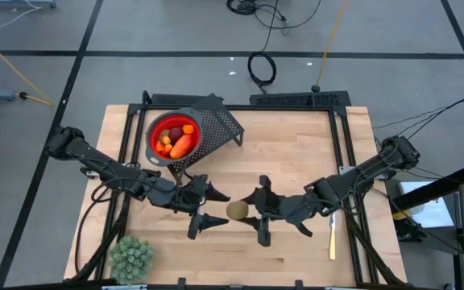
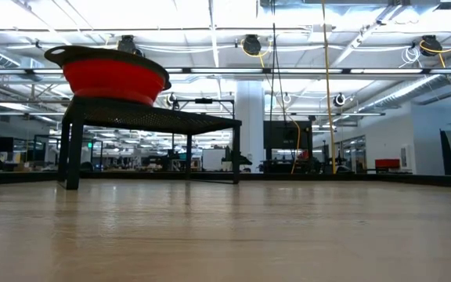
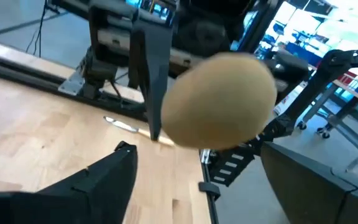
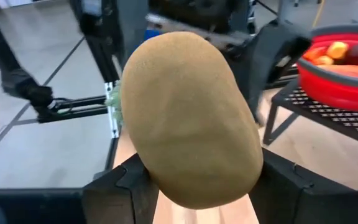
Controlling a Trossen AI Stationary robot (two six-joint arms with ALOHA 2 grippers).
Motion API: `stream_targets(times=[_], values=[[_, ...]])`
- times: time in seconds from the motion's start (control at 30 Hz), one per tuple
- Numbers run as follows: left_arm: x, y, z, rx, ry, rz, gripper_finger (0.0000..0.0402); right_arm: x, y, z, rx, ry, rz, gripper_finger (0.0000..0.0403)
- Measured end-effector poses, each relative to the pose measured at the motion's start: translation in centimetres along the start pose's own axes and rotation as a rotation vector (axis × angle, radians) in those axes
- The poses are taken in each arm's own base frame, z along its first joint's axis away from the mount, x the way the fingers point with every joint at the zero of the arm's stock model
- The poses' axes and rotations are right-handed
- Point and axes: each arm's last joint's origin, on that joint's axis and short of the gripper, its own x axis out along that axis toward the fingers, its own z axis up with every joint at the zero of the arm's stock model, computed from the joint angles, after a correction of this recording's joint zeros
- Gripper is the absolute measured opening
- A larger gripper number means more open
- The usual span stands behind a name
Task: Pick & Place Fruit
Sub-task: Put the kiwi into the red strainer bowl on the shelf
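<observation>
A brownish-green oval fruit hangs in the air above the middle of the table, between my two grippers. My right gripper comes from the table's right and is shut on it. My left gripper faces it from the table's left and is open. Its fingers stand on either side of the fruit's near end without touching it. Several orange and dark red fruit pieces lie in a red bowl on a black mesh stand at the far left. My right gripper pinches the oval fruit by its two sides between the two fingers. The fingers lie about level and come from the table's right. The fruit is lifted clear of the table and sticks out past the fingertips toward my left gripper.
A pale green spiky plant stands at the near left corner. A thin yellowish strip lies on the table at the right, under my right arm. The low view shows the bowl raised on the stand's legs above bare wood.
</observation>
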Motion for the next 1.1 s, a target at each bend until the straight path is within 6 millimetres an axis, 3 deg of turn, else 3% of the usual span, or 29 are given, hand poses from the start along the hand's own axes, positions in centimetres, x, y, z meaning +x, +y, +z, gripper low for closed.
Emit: stream_targets(times=[0.2,0.57,1.1], values=[[0.1,0.4,0.3,0.008,-0.012,0.004,0.0395,0.0,0.1,0.4,0.019,-0.039,0.011,0.0189],[0.2,0.6,1.0,0.067,-0.053,-0.038,0.0379,0.2,-0.2,0.8,0.1,-0.062,0.013,0.0189],[0.6,2.5,2.0,0.09,-0.083,0.02,0.0379,0.3,-0.7,1.0,0.173,-0.073,-0.001,0.0192]])
